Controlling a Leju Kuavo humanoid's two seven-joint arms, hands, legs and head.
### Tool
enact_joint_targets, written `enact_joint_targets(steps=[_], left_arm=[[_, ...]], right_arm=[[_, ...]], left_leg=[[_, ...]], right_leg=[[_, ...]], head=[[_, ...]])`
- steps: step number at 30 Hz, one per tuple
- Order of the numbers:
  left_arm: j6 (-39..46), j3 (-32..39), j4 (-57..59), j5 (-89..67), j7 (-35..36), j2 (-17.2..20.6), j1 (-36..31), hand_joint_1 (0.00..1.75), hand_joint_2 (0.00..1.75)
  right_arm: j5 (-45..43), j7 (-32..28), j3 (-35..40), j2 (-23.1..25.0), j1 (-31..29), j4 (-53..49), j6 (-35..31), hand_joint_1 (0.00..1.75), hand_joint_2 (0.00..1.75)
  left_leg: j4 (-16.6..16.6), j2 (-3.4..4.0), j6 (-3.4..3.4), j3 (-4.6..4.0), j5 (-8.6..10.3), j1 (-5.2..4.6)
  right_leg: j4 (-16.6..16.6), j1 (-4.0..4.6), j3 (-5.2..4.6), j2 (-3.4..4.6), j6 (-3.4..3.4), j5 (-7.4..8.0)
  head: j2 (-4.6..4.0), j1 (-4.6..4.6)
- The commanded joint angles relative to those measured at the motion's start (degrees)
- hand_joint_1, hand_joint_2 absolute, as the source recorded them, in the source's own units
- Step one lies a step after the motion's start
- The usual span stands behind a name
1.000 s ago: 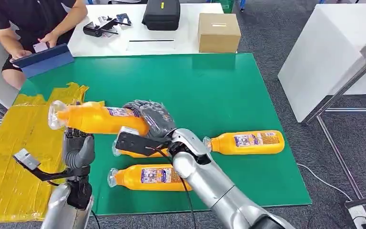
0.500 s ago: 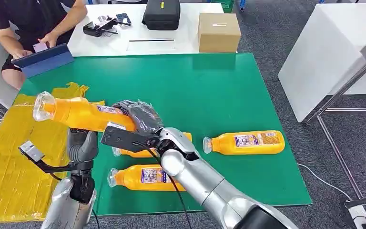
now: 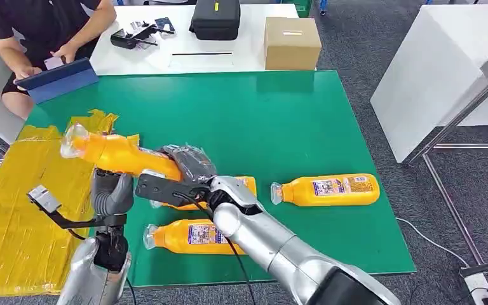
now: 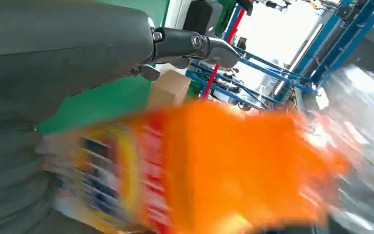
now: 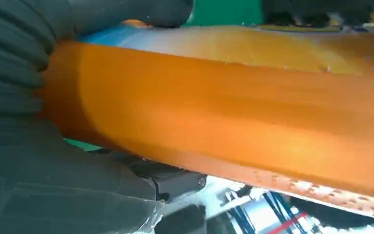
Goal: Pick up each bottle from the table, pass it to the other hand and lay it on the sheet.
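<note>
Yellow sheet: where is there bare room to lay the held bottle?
The yellow sheet is bare below the held bottle and left of the left hand. Crowded: three bottles lie on the green mat.

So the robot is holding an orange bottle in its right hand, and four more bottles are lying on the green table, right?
Not quite: three bottles lie on the green table, not four. The head view shows one to the right, one near the front edge and one partly hidden behind the arm. The right hand does hold an orange bottle.
</note>
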Motion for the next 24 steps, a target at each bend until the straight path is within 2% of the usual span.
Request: enact_joint_targets(steps=[1,15,16,17,18,22,24], left_arm=[[0.6,-2.2,2.3,0.6,0.7,0.8,-3.1,0.00,1.75],[-0.1,-3.4,6.2,1.5,0.7,0.5,-6.3,0.00,1.75],[-0.7,-3.7,6.5,2.0,0.6,0.5,-6.5,0.12,1.75],[-1.2,-3.8,6.6,2.3,0.4,0.5,-6.6,1.57,1.75],[-1.2,-3.9,6.7,2.5,0.3,0.4,-6.6,1.75,1.75],[-1.5,-4.1,7.0,2.6,0.3,0.4,-6.8,1.75,1.75],[-1.4,-4.1,7.1,2.7,0.2,0.3,-6.8,1.75,1.75]], right_arm=[[-0.7,1.7,7.9,-0.5,-2.8,6.2,0.1,1.75,1.75],[-0.7,3.3,9.0,-0.5,-3.6,5.6,-0.9,1.73,1.75],[0.0,3.3,8.3,-0.5,-3.3,5.3,-0.7,1.73,1.75],[0.3,3.2,7.9,-0.5,-3.2,5.0,-0.6,1.75,1.75],[1.2,3.2,7.1,-0.5,-2.8,4.7,-0.4,1.75,1.75],[2.1,3.2,6.2,-0.5,-2.5,4.5,-0.4,1.71,1.75],[3.0,3.2,5.1,-0.5,-2.1,4.6,-0.6,1.75,1.75]], left_leg=[[0.0,0.00,-0.16,0.06,0.00,0.05],[0.0,-0.08,-0.19,0.07,0.01,0.06],[0.0,-0.11,-0.21,0.08,0.01,0.06],[0.0,-0.12,-0.16,0.03,0.02,0.06],[0.0,-0.14,-0.18,0.04,0.02,0.06],[0.0,-0.10,-0.13,0.02,0.03,0.04],[0.1,-0.17,-0.22,0.08,0.00,0.07]], right_leg=[[0.0,0.05,0.09,-0.06,-0.08,-0.01],[0.0,0.05,0.08,-0.16,-0.08,-0.03],[0.0,0.05,0.11,-0.19,-0.09,-0.04],[0.0,0.05,0.05,-0.18,-0.07,-0.02],[0.0,0.05,0.07,-0.21,-0.08,-0.03],[0.0,0.03,0.02,-0.16,-0.06,-0.02],[0.0,0.07,0.13,-0.26,-0.10,-0.06]], head=[[0.00,0.00],[0.00,0.00],[0.00,0.00],[0.00,-0.02],[0.00,0.00],[0.00,0.00],[0.00,0.00]])
